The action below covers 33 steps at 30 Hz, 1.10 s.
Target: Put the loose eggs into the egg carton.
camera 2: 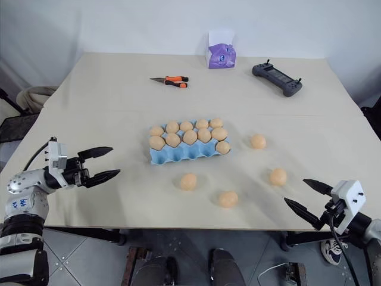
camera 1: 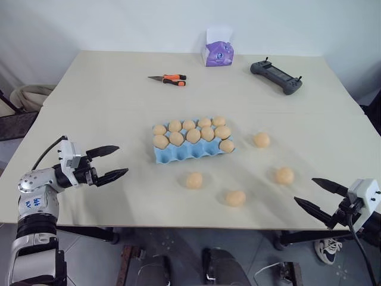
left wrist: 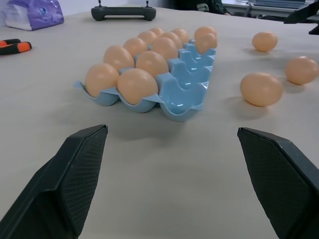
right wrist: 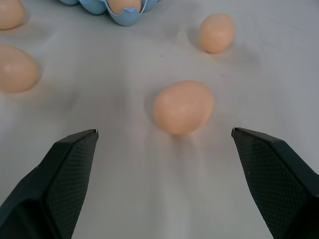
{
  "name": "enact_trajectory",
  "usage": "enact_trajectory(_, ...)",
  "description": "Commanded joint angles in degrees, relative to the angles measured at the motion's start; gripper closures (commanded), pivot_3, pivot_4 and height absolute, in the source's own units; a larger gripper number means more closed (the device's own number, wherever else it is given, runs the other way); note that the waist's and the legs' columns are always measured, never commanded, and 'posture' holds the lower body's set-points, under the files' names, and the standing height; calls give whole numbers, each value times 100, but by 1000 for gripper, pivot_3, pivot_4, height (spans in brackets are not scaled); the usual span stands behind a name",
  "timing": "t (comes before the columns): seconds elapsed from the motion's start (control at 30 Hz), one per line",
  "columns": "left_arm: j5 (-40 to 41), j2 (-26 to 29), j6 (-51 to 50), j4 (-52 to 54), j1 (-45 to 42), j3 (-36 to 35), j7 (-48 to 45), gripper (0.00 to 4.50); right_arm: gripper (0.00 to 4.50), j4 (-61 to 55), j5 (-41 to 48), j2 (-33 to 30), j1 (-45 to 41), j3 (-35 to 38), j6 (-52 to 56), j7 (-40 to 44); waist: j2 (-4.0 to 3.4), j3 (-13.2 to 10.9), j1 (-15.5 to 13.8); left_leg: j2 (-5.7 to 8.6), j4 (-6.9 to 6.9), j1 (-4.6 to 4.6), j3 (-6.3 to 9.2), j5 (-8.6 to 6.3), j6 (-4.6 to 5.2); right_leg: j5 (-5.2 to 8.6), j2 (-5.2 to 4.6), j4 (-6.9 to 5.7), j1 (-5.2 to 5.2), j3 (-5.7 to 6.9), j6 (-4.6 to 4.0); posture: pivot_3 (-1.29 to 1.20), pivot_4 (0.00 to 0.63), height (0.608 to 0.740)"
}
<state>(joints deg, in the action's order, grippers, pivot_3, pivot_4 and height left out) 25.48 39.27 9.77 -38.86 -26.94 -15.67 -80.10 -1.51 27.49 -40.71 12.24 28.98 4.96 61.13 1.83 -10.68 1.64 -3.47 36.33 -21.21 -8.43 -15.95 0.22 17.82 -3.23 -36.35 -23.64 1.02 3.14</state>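
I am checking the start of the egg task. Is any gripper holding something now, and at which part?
Nothing is held. The left gripper and the right gripper are both open and empty above the table, apart from the four loose eggs.

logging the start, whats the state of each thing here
carton: lidless, back two rows full, front row empty but for one end cup
loose eggs: four, on the table, untouched
left claw: open, empty
right claw: open, empty
pliers: shut, lying flat
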Motion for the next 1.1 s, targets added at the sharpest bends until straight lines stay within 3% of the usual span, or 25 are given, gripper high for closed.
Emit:
enact_trajectory(0.03, -72, 12, 117, 2, -157, 6, 74, 50, 0, -70, 39, -10, 27, 88, -31, -122, 0, 0, -4, 0, 0, 0, 0, 0, 0, 0, 0, -2, 0, 0, 0, 0, 150, 740)
enact_trajectory(0.37, 135, 95, -729, 535, 89, -40, 121, 50, 0, -228, 101, -135, -109, 109, 157, -294, 0, 0, 3, 0, 3, 0, 0, 1, 0, 0, 0, -6, -1, -1, 0, 0, 150, 740)
enact_trajectory(0.77, 197, 64, -751, 630, 110, -111, 55, 50, 0, -497, 125, -209, -222, 188, 372, -501, 0, 0, 1, 1, 7, -1, 1, 1, 0, 1, -2, -10, -1, -1, -1, 0, 150, 740)
enact_trajectory(1.1, 406, -107, -445, 463, -21, -198, -239, 50, 0, -1605, 187, 108, -587, 44, 1701, -2232, 0, 0, -1, 0, 8, -1, 2, 1, -2, 2, -4, -14, -3, -2, -4, 0, 150, 740)
